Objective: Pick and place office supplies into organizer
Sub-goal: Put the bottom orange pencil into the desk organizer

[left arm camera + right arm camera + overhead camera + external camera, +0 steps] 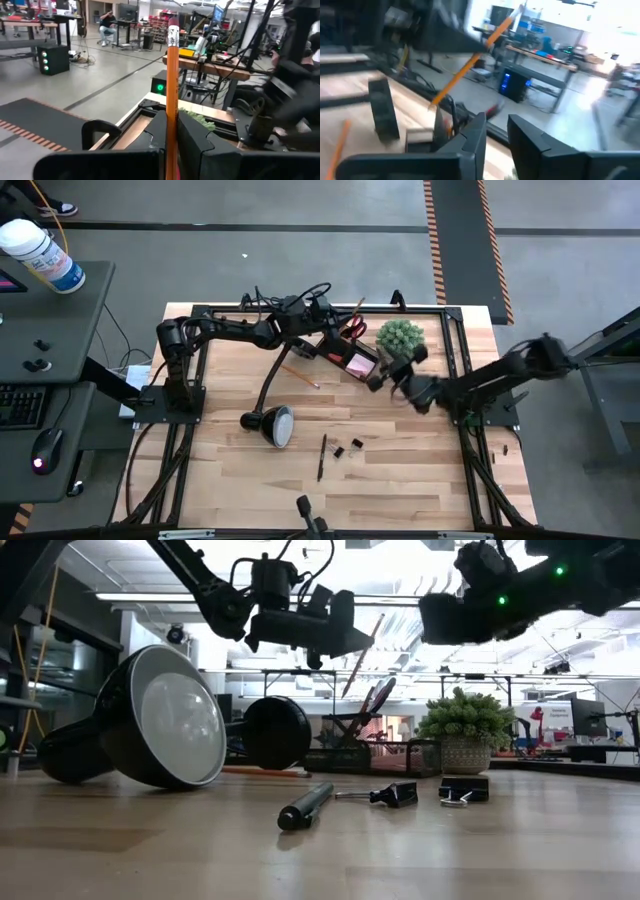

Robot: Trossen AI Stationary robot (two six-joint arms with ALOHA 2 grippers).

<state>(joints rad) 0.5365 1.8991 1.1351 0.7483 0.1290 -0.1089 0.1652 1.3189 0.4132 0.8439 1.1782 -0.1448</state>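
Note:
My left gripper (pixel 325 330) hovers above the far side of the table, just left of the dark organizer (pixel 338 352), and is shut on a yellow-orange pencil (pixel 172 65). A pink sticky-note pad (pixel 356 363) lies in the organizer's tray, and red-handled scissors (pixel 355 329) stand in it. My right gripper (pixel 495 130) is open and empty, in the air at the organizer's right end (pixel 378 380). On the table lie a second pencil (pixel 300 375), a black pen (pixel 322 457) and two binder clips (pixel 340 451) (pixel 356 443). My left gripper pinches the pencil between its two fingers (pixel 159 132), near the middle of the shaft (pixel 172 107). The pencil stands across the fingertips, with its pink eraser end (pixel 173 24) up. It is lifted clear and slants upward in the low view (pixel 362 652).
A black desk lamp (pixel 270 423) lies on its side left of the table's middle, its head (pixel 165 730) large in the low view. A green spiky plant (pixel 400 336) stands right of the organizer, close to my right gripper. Bare wood shows along the near edge.

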